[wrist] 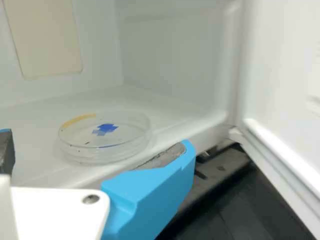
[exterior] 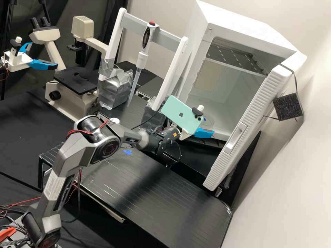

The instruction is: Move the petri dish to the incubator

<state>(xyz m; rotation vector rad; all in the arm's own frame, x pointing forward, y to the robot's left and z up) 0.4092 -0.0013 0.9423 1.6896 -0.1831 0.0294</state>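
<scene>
In the high view the gripper (exterior: 204, 132) is at the mouth of the incubator (exterior: 224, 93), with a blue finger showing below a mint-green phone. Just past it, the clear petri dish (exterior: 209, 123) lies on the incubator's floor. The wrist view shows the petri dish (wrist: 105, 137) flat on the white floor near the front lip, with blue tape and a yellow mark on it. My gripper (wrist: 92, 150) stands open, its fingers wide apart and the dish in front of the gap between them. The gripper holds nothing.
The incubator door (exterior: 248, 127) stands open on the right, its inner side (wrist: 285, 75) near the gripper. A pipette (exterior: 140, 60) hangs on a white stand, with a microscope (exterior: 74, 82) behind to the left. A black platform (exterior: 148, 193) lies below the arm.
</scene>
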